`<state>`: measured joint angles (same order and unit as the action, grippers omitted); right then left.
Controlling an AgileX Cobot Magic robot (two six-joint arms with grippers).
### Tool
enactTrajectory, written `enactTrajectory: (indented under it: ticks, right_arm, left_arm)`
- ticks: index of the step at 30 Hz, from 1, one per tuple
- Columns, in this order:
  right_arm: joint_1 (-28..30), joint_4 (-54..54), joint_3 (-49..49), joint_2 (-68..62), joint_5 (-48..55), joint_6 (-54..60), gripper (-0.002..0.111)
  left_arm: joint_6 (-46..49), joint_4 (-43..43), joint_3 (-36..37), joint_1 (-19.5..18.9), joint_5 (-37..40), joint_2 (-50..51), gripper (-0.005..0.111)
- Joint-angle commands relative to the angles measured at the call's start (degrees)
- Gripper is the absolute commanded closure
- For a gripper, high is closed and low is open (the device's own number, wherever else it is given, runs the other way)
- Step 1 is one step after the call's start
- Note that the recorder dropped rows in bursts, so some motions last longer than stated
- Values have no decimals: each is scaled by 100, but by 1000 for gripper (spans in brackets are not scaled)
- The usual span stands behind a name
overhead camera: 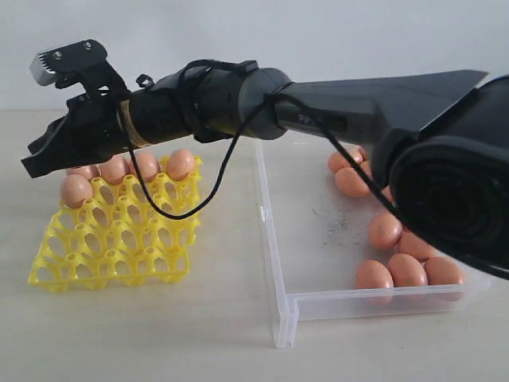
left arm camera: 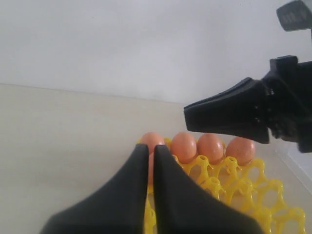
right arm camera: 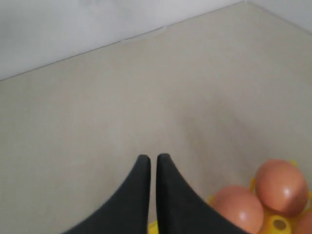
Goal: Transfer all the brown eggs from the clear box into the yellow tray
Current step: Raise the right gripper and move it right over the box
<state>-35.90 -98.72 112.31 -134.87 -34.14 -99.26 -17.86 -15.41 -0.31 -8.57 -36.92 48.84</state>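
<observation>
In the exterior view the yellow tray sits on the tabletop at 9 o'clock of the clear box, just beside its wall. At least four brown eggs fill the cups along the tray's 12 o'clock edge. Each stands on end with its long axis upright and a rounded tip up. One more egg sits in the cup at the tray's 10 o'clock corner.

The other eggs lie on the box floor, strung along its 3 o'clock side from the 1 o'clock corner down to the 5 o'clock corner. About ten show. Three of them rest side by side against the low wall at 5 o'clock, and the arm hides part of the group. Which way their long axes point cannot be told for sure.

The right arm reaches across from 3 o'clock, stretched nearly level over the box and the tray. A black cable loops below it, and the wrist camera rides on top. The right hand hangs above the tray's 10 o'clock corner, tilted slightly down toward 9 o'clock. Its fingers are pressed together on nothing.

The left hand, seen only in its own wrist view, points at the end egg of the filled row. Its fingers too are closed to a thin slit and hold nothing.
</observation>
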Motion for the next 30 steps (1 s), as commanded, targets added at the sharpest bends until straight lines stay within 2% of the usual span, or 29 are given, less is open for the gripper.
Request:
enactTrajectory:
  ticks: [1, 10, 17, 20, 25, 30]
  right_arm:
    - [262, -122, -577, 466, -201, -233, 108]
    - [429, -122, -2455, 1652, -96, 5, 108]
    - [566, -122, -3690, 2548, -1003, 70, 108]
    - [665, -122, -4061, 2926, -882, 60, 108]
    - [675, -122, -4928, 3595, 897, -81, 108]
    - [675, -122, -5774, 4122, 4038, 68, 108]
  left_arm:
    - [10, 61, 31, 16, -38, -46, 103]
    - [-9, 61, 31, 16, -36, -46, 103]
    - [-8, 61, 31, 16, -25, -46, 103]
    - [-54, 61, 31, 16, -2, -46, 103]
    - [-54, 47, 31, 16, -2, -46, 103]
    - [-54, 47, 31, 16, -2, -46, 103]
